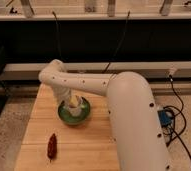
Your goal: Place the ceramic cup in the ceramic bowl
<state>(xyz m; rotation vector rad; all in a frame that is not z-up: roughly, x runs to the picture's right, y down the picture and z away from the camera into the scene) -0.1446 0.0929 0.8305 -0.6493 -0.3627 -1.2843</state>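
Camera view: my claw down at green ceramic bowl, mid-left on pale wooden bench. Cream ceramic cup inside bowl rim, right at my claw. Cannot tell whether claw grips cup or has let go. My judgement: cup in bowl, placement nearly done. Left: lift clear. Dark red object near-left, well apart.

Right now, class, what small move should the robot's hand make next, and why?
Probably lift the hand straight up. The cup appears to sit inside the ceramic bowl on the wooden table, with the hand directly over it, so the placing looks done. Whether the hand still grips the cup or has let go can't be told from the view.
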